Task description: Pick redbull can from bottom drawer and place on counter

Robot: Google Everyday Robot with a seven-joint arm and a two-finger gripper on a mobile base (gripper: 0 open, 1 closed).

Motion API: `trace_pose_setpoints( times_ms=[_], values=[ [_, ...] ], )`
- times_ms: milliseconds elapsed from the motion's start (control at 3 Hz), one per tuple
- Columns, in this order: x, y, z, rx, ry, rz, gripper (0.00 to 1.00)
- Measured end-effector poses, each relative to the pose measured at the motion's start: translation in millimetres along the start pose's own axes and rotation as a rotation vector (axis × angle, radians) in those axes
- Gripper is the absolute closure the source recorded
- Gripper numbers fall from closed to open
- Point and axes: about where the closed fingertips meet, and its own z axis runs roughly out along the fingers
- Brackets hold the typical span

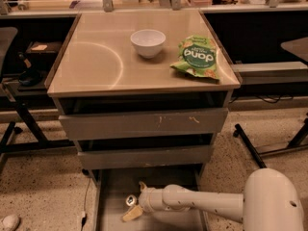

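Camera view: gripper (134, 202) low inside bottom drawer (114, 186), fingers spread wide, nothing clamped yet. Redbull can (130, 200) sits between fingers near tips, appears upright, top facing up. Counter (91, 57) well above gripper, past two upper drawers (144, 123). Judgement: can light, thin-walled, smooth, so dents and slips easily. Take mid-body across diameter, moderate squeeze, keep upright.

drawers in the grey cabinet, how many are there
3: top drawer under the counter, middle drawer below it, bottom drawer pulled out at floor level, where the open gripper is at the redbull can. None look hidden.
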Motion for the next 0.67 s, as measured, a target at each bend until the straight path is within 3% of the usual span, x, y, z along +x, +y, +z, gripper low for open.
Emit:
trace_pose_setpoints(
  times_ms=[667],
  values=[
    [11,-6,23,-0.015,-0.01,0.02,0.0]
  ],
)
